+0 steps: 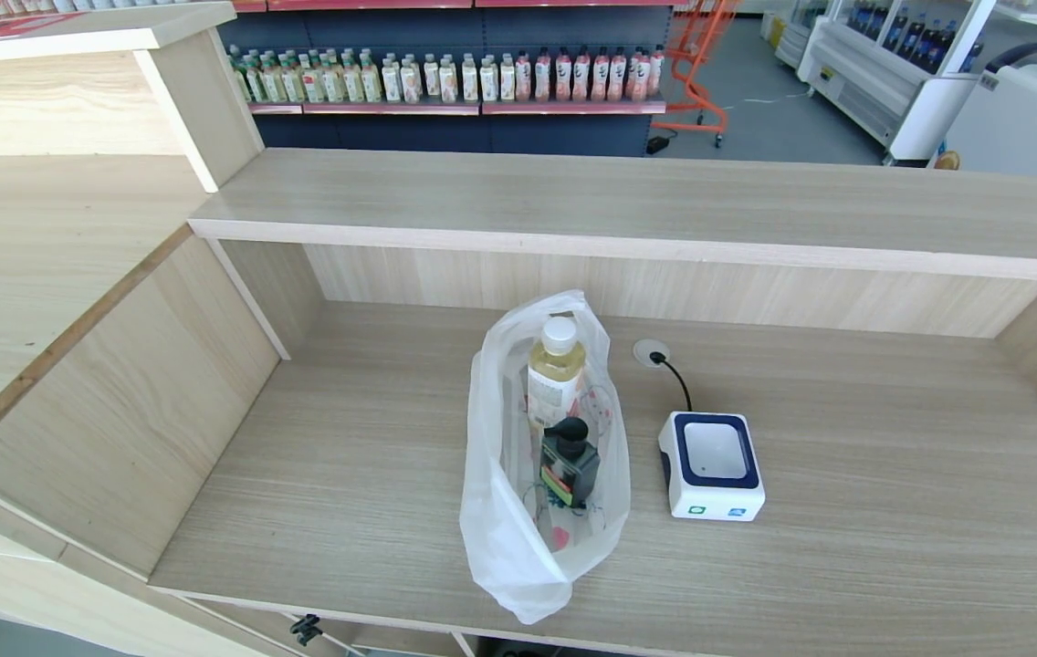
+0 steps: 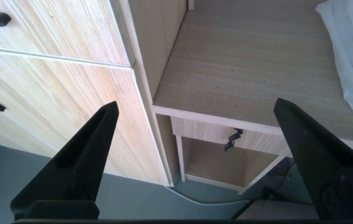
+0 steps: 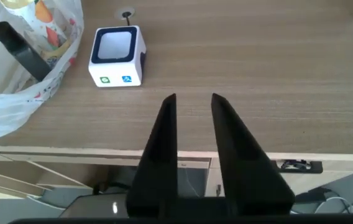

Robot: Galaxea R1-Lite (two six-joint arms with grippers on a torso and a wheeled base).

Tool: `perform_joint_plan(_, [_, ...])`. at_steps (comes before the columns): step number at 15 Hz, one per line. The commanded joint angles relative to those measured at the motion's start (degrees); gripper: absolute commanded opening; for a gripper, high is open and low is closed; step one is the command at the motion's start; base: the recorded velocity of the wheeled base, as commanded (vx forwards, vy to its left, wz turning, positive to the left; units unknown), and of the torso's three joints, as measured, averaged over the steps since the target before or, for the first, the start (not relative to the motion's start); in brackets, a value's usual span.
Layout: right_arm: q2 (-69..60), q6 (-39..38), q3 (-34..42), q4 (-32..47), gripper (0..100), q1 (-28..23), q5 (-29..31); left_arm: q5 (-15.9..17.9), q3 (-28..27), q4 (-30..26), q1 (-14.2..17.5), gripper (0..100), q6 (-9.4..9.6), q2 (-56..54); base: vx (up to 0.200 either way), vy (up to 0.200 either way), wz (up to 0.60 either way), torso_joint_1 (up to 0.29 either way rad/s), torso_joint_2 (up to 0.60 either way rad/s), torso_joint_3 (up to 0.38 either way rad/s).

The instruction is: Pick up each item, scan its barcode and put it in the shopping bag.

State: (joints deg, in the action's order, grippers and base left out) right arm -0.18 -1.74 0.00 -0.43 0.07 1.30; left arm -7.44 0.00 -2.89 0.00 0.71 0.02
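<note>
Bottle (image 1: 556,376), dispenser (image 1: 569,464) inside shopping bag (image 1: 505,547)

The counter (image 1: 847,474) filling most of the frame is pale wood-grain board, matt, with fine streaks running across. At centre, the shopping bag (image 1: 491,511) is thin, milky, half-transparent plastic, crinkled and faintly shiny; inside it are a clear plastic bottle (image 1: 557,370) with a smooth white cap and a glossy black pump bottle (image 1: 569,465). Right of centre, the scanner (image 1: 713,465) is smooth white plastic around a shiny glass-like window.
</note>
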Motion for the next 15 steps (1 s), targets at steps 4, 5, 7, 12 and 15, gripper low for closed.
perform_joint_plan(4, [0.18, -0.01, 0.00, -0.01, 0, 0.01, 0.01, -0.03, 0.00, -0.01, 0.00, 100, 0.08, 0.06, 0.000, 0.000, 0.00, 0.000, 0.00, 0.000])
perform_joint_plan(5, [0.18, -0.01, 0.00, -0.01, 0, 0.01, 0.01, -0.03, 0.00, -0.01, 0.00, 100, 0.17, 0.06, 0.000, -0.200, 0.00, 0.002, 0.00, 0.007])
perform_joint_plan(7, [0.18, -0.01, 0.00, -0.01, 0, 0.01, 0.01, -0.03, 0.00, -0.01, 0.00, 100, 0.26, 0.06, 0.000, -0.200, 0.00, 0.005, 0.00, 0.007])
perform_joint_plan(12, [0.18, -0.01, 0.00, -0.01, 0, 0.01, 0.01, -0.03, 0.00, -0.01, 0.00, 100, 0.17, 0.06, 0.000, -0.200, 0.00, 0.005, 0.00, 0.004])
perform_joint_plan(15, [0.18, -0.01, 0.00, -0.01, 0, 0.01, 0.01, -0.03, 0.00, -0.01, 0.00, 100, 0.08, -0.02, 0.000, -0.067, 0.00, 0.001, 0.00, 0.001])
